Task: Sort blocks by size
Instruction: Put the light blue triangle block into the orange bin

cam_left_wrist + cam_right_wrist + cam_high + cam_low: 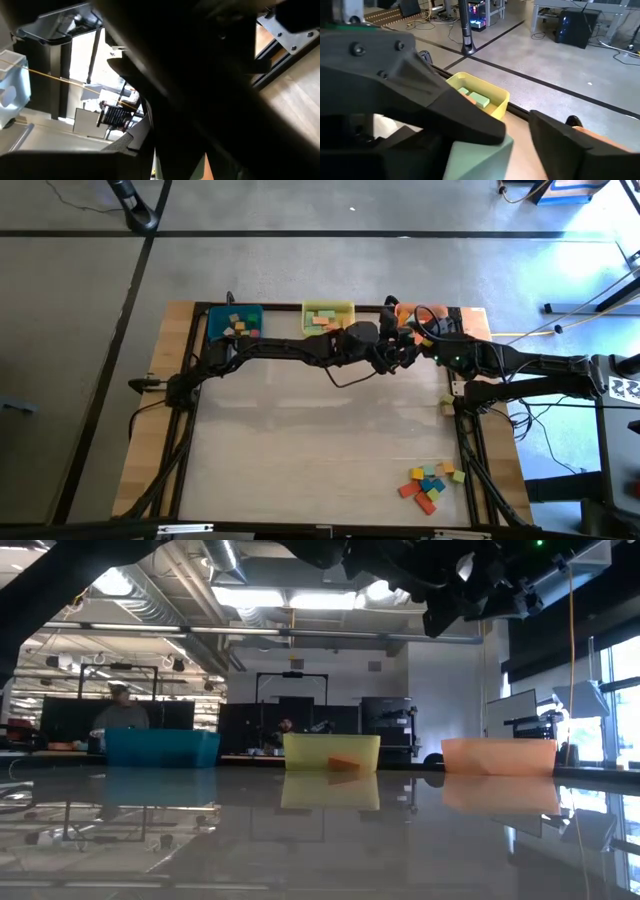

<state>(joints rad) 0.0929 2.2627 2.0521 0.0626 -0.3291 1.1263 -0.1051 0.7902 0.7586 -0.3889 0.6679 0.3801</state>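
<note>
Teal, yellow and orange blocks (432, 485) heaped loose at table's near right from above, some already in blue bin (236, 321) and yellow bin (328, 315): sorting part done. Right wrist: right gripper (517, 137) around pale green block (480, 160), grip not yet sure. Left gripper (385, 358) beside it, jaw state impossible to tell.

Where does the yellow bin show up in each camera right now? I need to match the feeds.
High view: yellow bin at the table's far edge, middle of three bins, blocks inside.
Low view: yellow bin at centre, between the blue bin and the orange bin.
Left wrist view: not in it.
Right wrist view: yellow bin ahead of the pincer, green blocks inside.
Shared landmark: the yellow bin's place at the far edge.
</note>
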